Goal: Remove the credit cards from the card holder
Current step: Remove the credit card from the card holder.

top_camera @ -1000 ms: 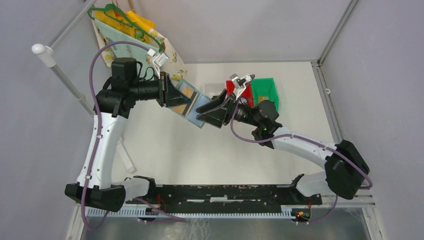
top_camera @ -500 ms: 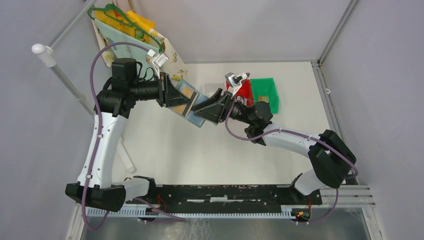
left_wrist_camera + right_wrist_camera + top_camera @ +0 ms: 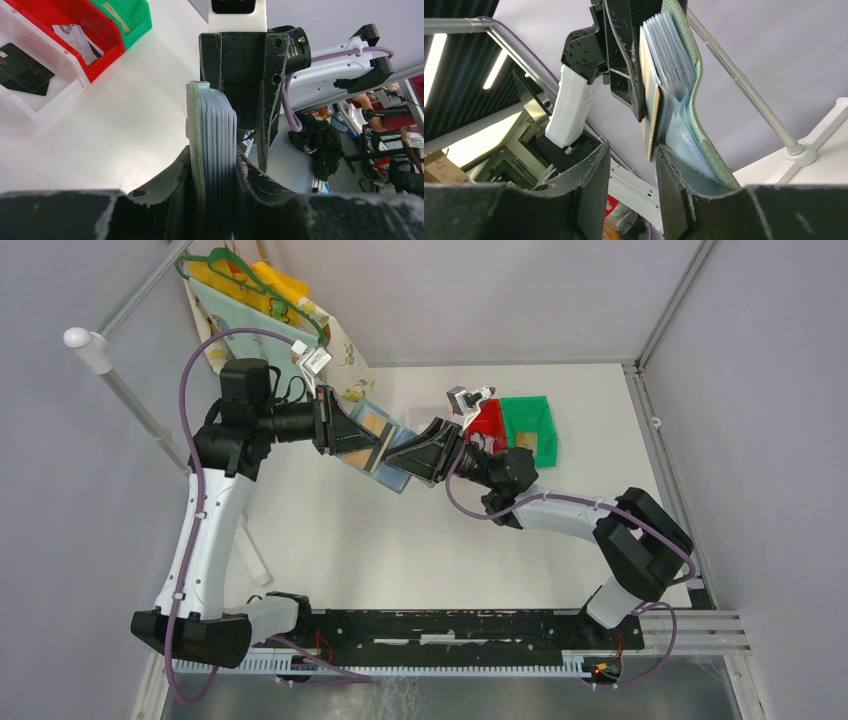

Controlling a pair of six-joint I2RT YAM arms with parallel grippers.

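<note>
My left gripper (image 3: 215,167) is closed narrow on one end of the card holder (image 3: 212,120) and holds it edge-up in the air above the table (image 3: 400,540). The stacked sleeves are pinched between its fingers.

At the holder's opposite end, my right gripper (image 3: 631,150) has its jaws part-way apart. They straddle the lower corner of a tan card (image 3: 652,117) lying against the holder's outermost sleeve. One finger (image 3: 674,175) rests against the clear sleeves. The other stands off the card, so I see no grip on it.

Past the holder, on the side away from my left gripper, three bins stand on the table side by side:
- The green bin (image 3: 135,12) holds a tan card (image 3: 116,10).
- The red bin (image 3: 35,12) holds a grey card (image 3: 75,39).
- The white bin (image 3: 55,100) holds a black card (image 3: 22,70).

Some things I cannot make out:
- **Cards in the holder:** From overhead, tan patches (image 3: 375,422) show through the holder's open page. I cannot count how many credit cards the sleeves contain.
- **Bins:** All three are cut off by the frame edge in the left wrist view. Overhead, my right gripper covers part of the white bin and part of the red one.
- **Card faces:** The print is too small to read.
- **Holder sleeves:** The ends held inside my left gripper are hidden by its fingers.
</note>
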